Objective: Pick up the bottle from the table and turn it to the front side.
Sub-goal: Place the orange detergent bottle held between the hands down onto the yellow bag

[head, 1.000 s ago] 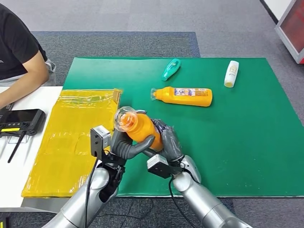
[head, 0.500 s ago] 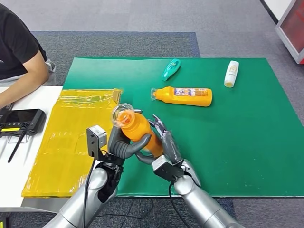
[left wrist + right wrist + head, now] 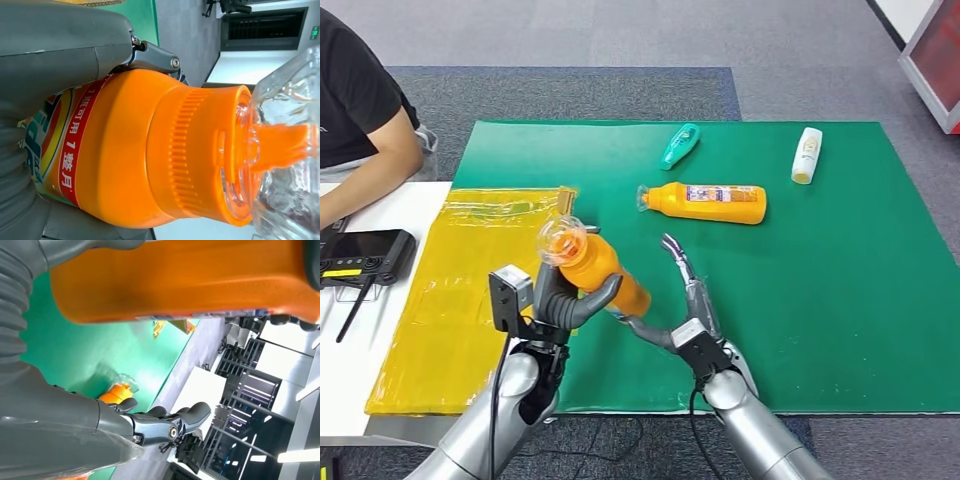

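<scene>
The left robot hand [image 3: 560, 300] is gripping the orange detergent bottle [image 3: 603, 275] above the worktop [image 3: 810, 300]; the right robot hand [image 3: 690, 310] is hovering open beside it. Turning is underway; next, rotating its label forward.

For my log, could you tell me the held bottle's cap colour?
Orange, under a clear cover, on the bottle; best seen in the left wrist view.

Green table [image 3: 848, 300], orange bottle [image 3: 705, 203], yellow-taped cardboard [image 3: 463, 300]
</scene>
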`<control>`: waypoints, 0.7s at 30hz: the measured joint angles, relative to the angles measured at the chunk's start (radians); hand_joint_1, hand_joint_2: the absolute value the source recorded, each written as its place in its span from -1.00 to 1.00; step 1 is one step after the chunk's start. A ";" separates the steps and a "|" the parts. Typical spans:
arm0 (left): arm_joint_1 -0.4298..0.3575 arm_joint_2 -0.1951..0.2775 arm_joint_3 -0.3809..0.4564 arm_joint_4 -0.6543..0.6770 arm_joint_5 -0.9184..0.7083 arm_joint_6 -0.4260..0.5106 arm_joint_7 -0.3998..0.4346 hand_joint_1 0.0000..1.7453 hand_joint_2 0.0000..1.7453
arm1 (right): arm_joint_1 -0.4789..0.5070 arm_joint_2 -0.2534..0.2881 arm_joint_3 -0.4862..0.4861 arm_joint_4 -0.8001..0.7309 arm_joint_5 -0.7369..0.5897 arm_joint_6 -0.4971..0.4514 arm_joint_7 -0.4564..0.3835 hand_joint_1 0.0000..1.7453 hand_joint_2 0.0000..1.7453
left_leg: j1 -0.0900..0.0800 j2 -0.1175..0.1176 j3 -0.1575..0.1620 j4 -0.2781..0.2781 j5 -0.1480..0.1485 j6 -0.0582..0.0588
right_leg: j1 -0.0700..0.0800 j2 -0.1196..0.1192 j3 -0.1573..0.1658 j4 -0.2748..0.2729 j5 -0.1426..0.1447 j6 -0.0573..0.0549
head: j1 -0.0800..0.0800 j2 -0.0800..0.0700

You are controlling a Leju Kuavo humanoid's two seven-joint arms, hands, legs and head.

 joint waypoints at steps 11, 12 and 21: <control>0.016 0.058 0.021 0.000 0.078 -0.055 0.149 1.00 1.00 | -0.106 0.065 -0.066 0.118 -0.027 0.038 0.004 -1.00 1.00 | 0.000 0.000 -0.005 0.000 0.005 -0.001 | 0.000 0.000 -0.004 0.000 0.004 -0.001 | 0.000 0.000; 0.019 0.066 0.023 0.000 0.098 -0.069 0.171 1.00 1.00 | -0.114 0.071 -0.077 0.135 -0.030 0.035 0.004 -1.00 1.00 | 0.000 0.000 -0.005 0.000 0.005 -0.001 | 0.000 0.000 -0.005 0.000 0.004 -0.001 | 0.000 0.000; 0.014 0.157 0.044 -0.003 0.114 -0.117 0.229 1.00 1.00 | -0.126 0.093 -0.126 0.216 -0.030 0.021 0.000 -1.00 1.00 | 0.000 0.000 -0.007 0.000 0.006 -0.001 | 0.000 0.000 -0.007 0.000 0.006 -0.001 | 0.000 0.000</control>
